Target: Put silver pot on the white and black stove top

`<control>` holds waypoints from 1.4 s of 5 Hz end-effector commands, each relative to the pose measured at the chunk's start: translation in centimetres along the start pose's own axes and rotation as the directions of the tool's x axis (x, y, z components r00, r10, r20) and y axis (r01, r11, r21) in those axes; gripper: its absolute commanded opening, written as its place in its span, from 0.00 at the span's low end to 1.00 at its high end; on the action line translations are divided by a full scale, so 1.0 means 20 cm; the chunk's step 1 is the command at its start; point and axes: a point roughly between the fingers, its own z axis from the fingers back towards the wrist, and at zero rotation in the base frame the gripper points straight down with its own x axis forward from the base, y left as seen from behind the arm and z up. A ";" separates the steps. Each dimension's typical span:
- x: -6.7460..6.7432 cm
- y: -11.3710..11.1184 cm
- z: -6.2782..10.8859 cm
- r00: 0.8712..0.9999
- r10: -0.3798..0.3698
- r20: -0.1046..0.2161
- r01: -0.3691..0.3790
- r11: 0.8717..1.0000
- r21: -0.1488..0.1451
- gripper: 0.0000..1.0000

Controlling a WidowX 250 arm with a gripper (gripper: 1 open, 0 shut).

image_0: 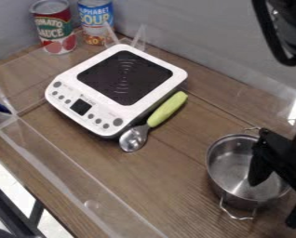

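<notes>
Wooden counter, apparently grey wall

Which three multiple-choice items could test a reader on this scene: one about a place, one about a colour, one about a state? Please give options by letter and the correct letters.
1. Where is the round silver metal pot?
A) On the square white and black stove top
B) On the brown wooden table
C) Inside a tin can

2. What colour is the handle of the metal-headed scoop?
A) Light green
B) Red
C) Blue

3. What is the state of the pot?
A) Lying upside down
B) Covered by a lid
C) Upright, with no lid

Key:
1: B, its base stands on the wood, apart from the stove top.
2: A, the handle beside the stove top is light green.
3: C, the open top faces up and shows the shiny inside.
</notes>
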 end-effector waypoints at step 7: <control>0.10 0.02 0.07 1.000 -0.022 -0.017 0.023 0.999 0.036 1.00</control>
